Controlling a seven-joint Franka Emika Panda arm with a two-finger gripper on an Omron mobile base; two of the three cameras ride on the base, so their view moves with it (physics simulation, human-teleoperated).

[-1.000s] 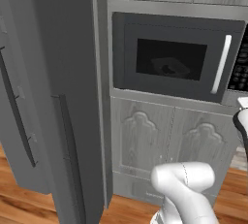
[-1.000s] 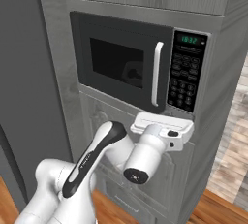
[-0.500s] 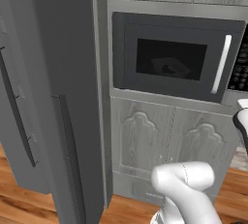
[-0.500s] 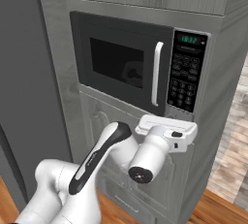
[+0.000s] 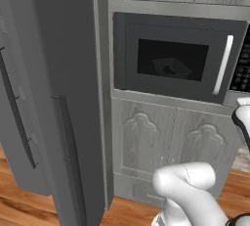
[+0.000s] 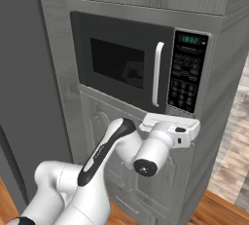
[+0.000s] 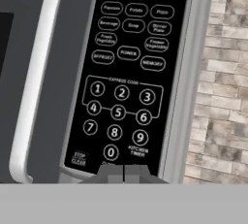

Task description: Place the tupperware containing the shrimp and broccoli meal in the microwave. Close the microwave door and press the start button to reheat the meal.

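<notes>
The microwave (image 5: 176,58) is built into grey cabinets, and its dark windowed door (image 6: 119,63) with the white bar handle (image 7: 34,87) is closed. Through the window a pale tupperware (image 5: 171,67) shows dimly on the turntable; I cannot make out the shrimp and broccoli in it. My gripper (image 7: 123,172) is shut with nothing in it. Its tips sit together just under the bottom row of the black keypad (image 7: 128,72), below the 0 key. In the right base view my hand (image 6: 170,126) hovers right under the keypad strip (image 6: 187,78).
A tall grey fridge (image 5: 44,98) stands left of the microwave column. Carved grey cabinet doors (image 5: 171,142) sit below the microwave. A pale brick wall (image 7: 225,72) runs to the right of the column, with wooden floor (image 6: 228,170) beneath.
My hand has shifted right and slightly up, closer under the keypad. The microwave door has stayed closed.
</notes>
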